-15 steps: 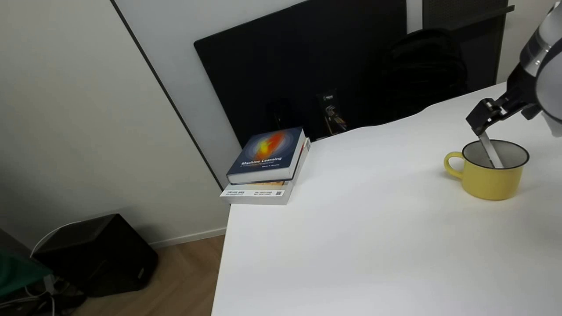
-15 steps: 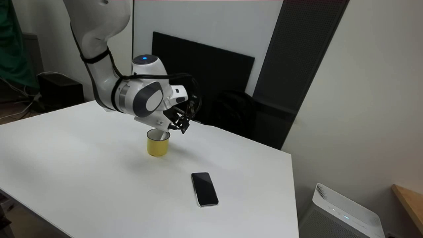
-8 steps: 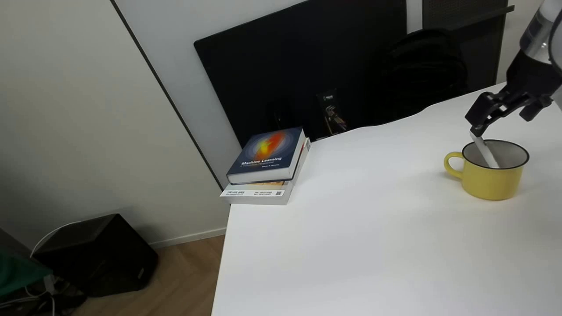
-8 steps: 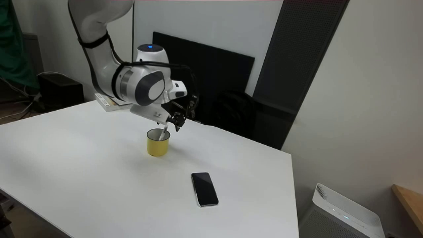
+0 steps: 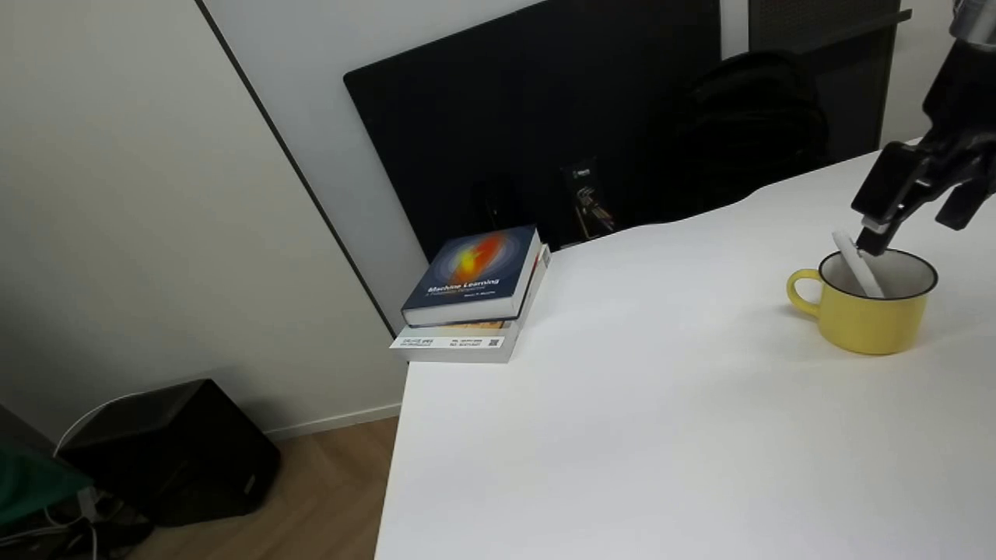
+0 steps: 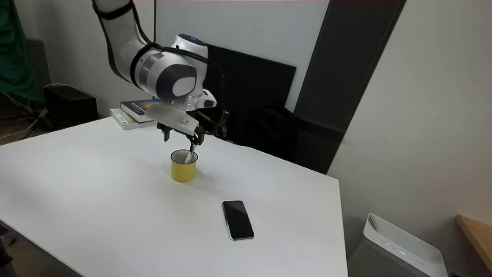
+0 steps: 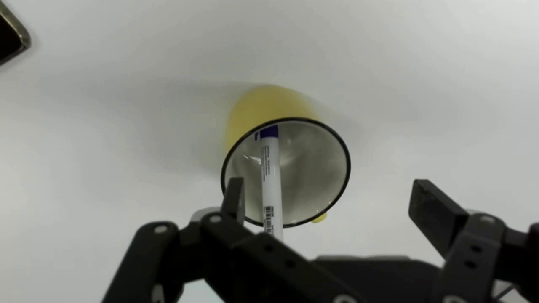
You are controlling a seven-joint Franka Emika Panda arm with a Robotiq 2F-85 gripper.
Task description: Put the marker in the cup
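Observation:
The yellow cup (image 5: 867, 327) stands upright on the white table and also shows in an exterior view (image 6: 183, 172) and in the wrist view (image 7: 265, 105). The white marker (image 7: 271, 176) with a purple-blue end leans inside the cup, its upper end sticking out past the rim. It also shows in both exterior views (image 5: 859, 266) (image 6: 188, 157). My gripper (image 7: 328, 187) is open just above the cup, also seen in both exterior views (image 5: 912, 225) (image 6: 179, 144). One finger is close beside the marker; whether they touch I cannot tell. The other finger is well apart from it.
A black phone (image 6: 238, 220) lies on the table (image 6: 115, 215); its corner shows in the wrist view (image 7: 10, 35). Stacked books (image 5: 475, 284) lie at a table corner. A black monitor-like panel (image 5: 545, 117) and a dark backpack (image 5: 755, 117) stand behind the table.
The arm has risen and the wrist has turned, so both fingers now show over the cup. The marker's upper end, earlier hidden at a finger, now shows free. The cup has not moved.

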